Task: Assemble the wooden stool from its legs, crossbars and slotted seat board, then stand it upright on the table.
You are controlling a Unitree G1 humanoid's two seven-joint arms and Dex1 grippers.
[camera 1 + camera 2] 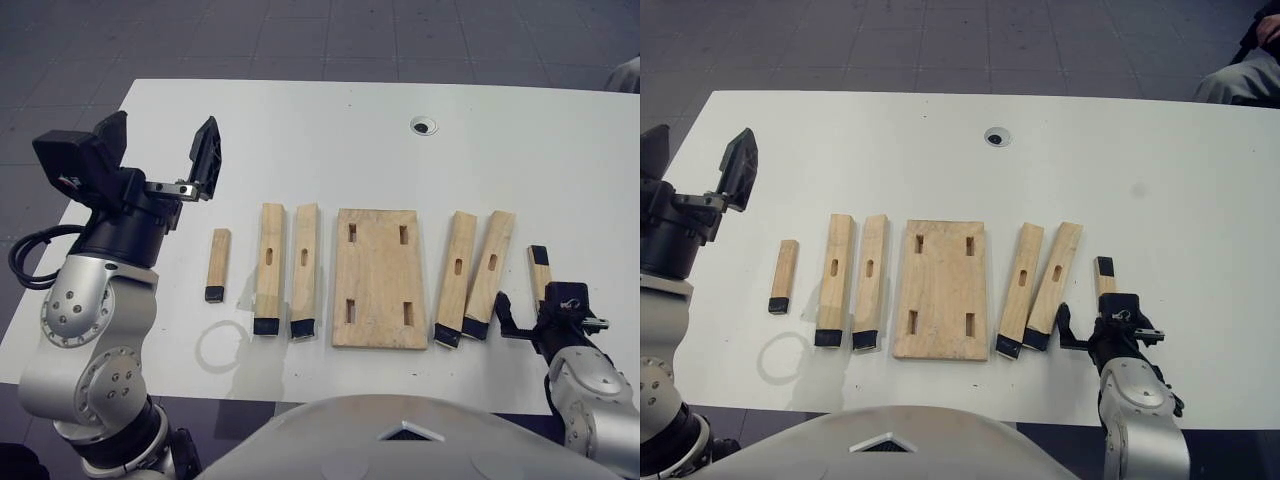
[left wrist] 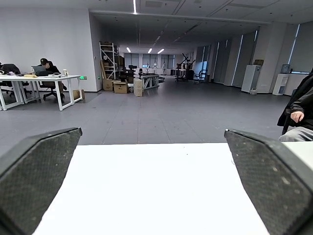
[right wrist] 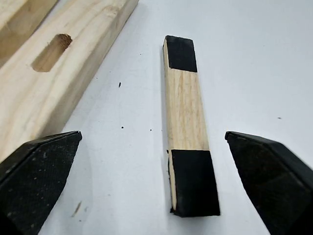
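The slotted seat board point(image 1: 377, 277) lies flat mid-table. Two slotted legs point(image 1: 269, 268) point(image 1: 304, 270) lie side by side to its left, and two more point(image 1: 457, 277) point(image 1: 490, 272) to its right. A short crossbar point(image 1: 218, 264) with one black end lies furthest left. Another crossbar point(image 3: 186, 122), black at both ends, lies furthest right. My right gripper point(image 3: 153, 137) is open and low over the table, its fingers on either side of the near end of that right crossbar. My left gripper point(image 1: 160, 150) is open and empty, held high over the table's left part.
The white table point(image 1: 330, 150) has a cable hole point(image 1: 423, 125) at the back, and its far half is bare. A faint ring mark point(image 1: 222, 345) shows near the front edge, left of centre. The front edge runs close in front of the parts.
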